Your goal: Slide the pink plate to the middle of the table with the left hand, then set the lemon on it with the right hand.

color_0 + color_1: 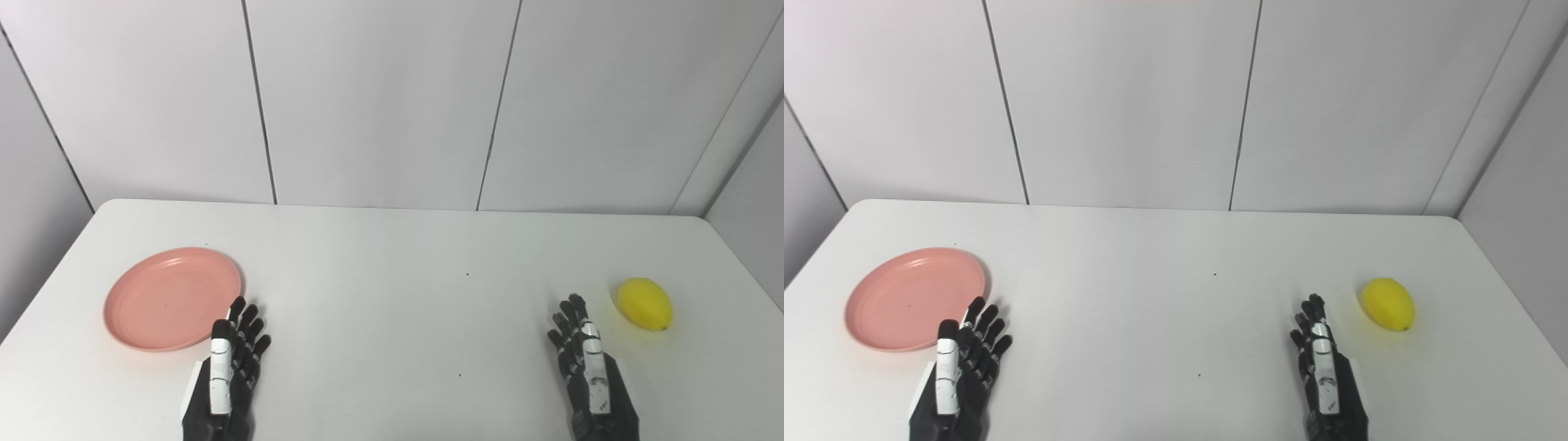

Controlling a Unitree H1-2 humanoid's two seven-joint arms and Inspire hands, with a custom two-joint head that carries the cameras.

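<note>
Left hand (229, 373) sits at the near edge of the surface (392, 318), palm facing inward with the fingers (248, 327) stretched forward and spread a bit, holding nothing. Its fingertips end right at the near right rim of the pink plate (165, 300); can't really tell if they touch it or just overlap it from this angle. Right hand (591, 373) is pretty much a mirror of it on the other side: palm inward, fingers apart and pointing away from the robot, nothing in it either. Both are black with a white strip running along the top.

Bit further out on the right is the lemon (644, 304), just beside the right hand's fingertips but not touching them. It's lying on its side, long axis running diagonally, far-left to near-right, with the little nub end pointing toward the near right. Smooth, bright yellow, oval, looks kinda plasticky.

Pink plate is on the left side of the surface, well apart from the lemon. Round, shallow, matte salmon pink with a raised rim and a flat centre, lying flat and right side up. So it's off to the left, not in the middle.

Surface itself is plain white with rounded far corners and a couple of tiny dark specks near the centre. Behind it is a wall of pale grey panels (380, 104) with thin dark seams.
</note>
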